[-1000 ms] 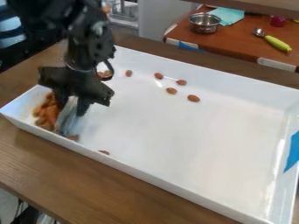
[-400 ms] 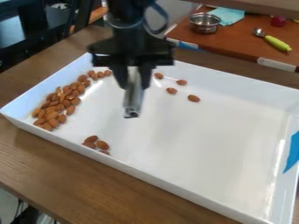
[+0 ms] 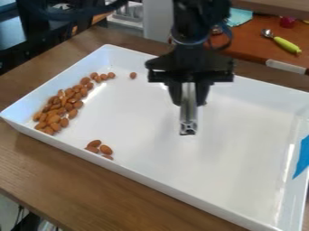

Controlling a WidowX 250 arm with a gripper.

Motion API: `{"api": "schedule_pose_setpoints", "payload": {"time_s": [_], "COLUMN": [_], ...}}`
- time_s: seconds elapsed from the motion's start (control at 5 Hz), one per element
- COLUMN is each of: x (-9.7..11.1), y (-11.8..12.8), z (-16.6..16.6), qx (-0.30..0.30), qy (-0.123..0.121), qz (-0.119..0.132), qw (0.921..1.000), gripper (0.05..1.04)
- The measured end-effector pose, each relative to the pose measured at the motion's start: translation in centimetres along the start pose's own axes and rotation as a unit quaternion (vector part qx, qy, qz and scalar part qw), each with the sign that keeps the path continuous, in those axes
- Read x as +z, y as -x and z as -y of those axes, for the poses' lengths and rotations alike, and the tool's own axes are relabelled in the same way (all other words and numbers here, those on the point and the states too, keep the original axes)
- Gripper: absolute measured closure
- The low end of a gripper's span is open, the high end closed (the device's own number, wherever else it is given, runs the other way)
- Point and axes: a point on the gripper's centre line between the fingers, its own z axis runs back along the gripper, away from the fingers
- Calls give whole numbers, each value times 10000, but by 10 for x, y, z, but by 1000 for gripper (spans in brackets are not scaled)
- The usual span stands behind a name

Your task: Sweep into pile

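"Which step is it?"

"Partway through the sweep, by the look of it. Most of the almonds (image 3: 53,119) lie in a band left of the hand (image 3: 188,98), as the camera sees it, with a small cluster (image 3: 106,150) nearer the camera."

"And the hand?"

"Closed on a metal tool (image 3: 188,118) held level, over the white tray (image 3: 241,135). Next it probably needs lowering beyond a stray, then pushing toward the band."

Likely robotics lab, robot arm (image 3: 196,29), wooden table (image 3: 45,162), blue tape (image 3: 302,155)
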Motion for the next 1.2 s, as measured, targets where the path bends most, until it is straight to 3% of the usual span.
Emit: {"api": "schedule_pose_setpoints", "payload": {"time_s": [0.4,0.8,1.2], "x": [-35,-64,-69], "y": [-8,-24,-38], "z": [35,44,31], "qx": [-74,-53,83], "qy": [-182,-361,-387], "qz": [-73,-79,-51], "qw": [9998,9993,9992], "gripper": [717,717,717]}}
